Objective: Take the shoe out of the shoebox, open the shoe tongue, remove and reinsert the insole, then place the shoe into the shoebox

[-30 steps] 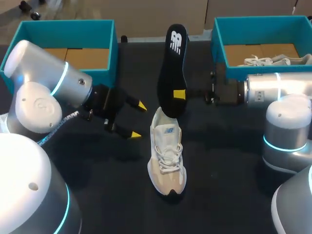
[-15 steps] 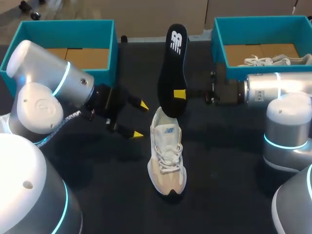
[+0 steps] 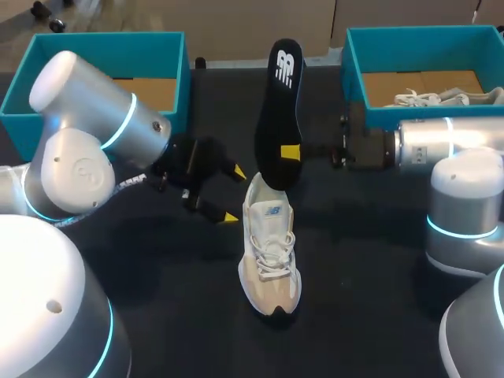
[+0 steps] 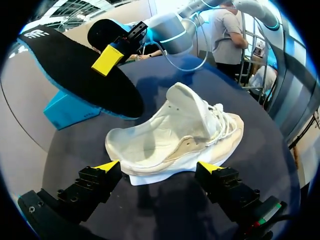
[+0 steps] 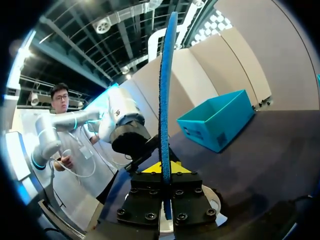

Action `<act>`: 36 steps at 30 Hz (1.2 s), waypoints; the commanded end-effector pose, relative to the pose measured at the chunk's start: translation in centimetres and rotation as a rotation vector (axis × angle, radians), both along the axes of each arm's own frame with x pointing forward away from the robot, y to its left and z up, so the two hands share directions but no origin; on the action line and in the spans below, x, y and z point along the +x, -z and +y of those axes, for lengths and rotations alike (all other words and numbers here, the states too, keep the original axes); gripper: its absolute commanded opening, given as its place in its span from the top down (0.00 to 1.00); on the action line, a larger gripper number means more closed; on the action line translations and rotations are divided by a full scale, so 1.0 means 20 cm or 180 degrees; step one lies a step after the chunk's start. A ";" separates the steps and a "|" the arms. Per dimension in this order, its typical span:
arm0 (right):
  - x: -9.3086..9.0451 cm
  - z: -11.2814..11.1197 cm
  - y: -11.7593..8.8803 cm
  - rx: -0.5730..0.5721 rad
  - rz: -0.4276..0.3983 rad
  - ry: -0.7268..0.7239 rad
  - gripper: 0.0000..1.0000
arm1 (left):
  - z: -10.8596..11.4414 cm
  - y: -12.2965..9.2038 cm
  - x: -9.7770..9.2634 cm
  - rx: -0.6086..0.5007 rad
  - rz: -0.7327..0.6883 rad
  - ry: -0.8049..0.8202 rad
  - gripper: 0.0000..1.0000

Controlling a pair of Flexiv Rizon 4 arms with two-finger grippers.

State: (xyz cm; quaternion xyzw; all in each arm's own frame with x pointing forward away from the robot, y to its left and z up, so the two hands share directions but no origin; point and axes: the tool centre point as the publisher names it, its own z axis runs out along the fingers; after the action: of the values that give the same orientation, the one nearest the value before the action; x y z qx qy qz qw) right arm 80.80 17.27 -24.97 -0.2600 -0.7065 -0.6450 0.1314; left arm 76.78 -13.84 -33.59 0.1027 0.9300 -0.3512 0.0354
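A white and beige shoe (image 3: 270, 252) lies on the black table, its heel toward the far side. My left gripper (image 3: 233, 195) stands open just left of the heel. In the left wrist view the shoe (image 4: 175, 132) lies ahead of the open left gripper (image 4: 159, 167), its heel close to the yellow tips and not clamped. My right gripper (image 3: 290, 152) is shut on the black insole (image 3: 279, 110), held upright above the heel. The right wrist view shows the insole (image 5: 165, 100) edge-on between the pressed fingers of the right gripper (image 5: 163, 172).
A teal shoebox (image 3: 110, 41) stands at the back left behind my left arm. A second teal shoebox (image 3: 417, 33) at the back right holds another pale shoe (image 3: 441, 98). Black tabletop (image 3: 354, 268) lies bare around the shoe's toe.
My left gripper has moved right and slightly down, closer to the shoe's heel, still open. The right arm and the insole have stayed put.
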 end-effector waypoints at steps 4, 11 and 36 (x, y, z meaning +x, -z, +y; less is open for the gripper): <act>0.00 0.01 0.00 -0.0005 -0.0001 0.0007 1.00 | -0.02 0.01 0.01 0.0159 -0.0003 -0.0038 0.00; 0.00 0.01 0.01 0.0004 0.0010 0.0004 1.00 | 0.00 0.02 0.03 0.0220 0.0022 -0.0117 0.00; -0.02 0.05 0.22 0.0198 0.0229 -0.0015 1.00 | 0.08 0.07 0.07 0.0206 0.0089 -0.0164 0.00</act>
State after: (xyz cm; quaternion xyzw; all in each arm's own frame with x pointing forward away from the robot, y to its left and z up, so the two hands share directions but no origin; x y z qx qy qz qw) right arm 80.43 18.11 -29.20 -0.2774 -0.6813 -0.6568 0.1660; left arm 78.30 -12.29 -34.74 0.0748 0.9439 -0.3205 0.0272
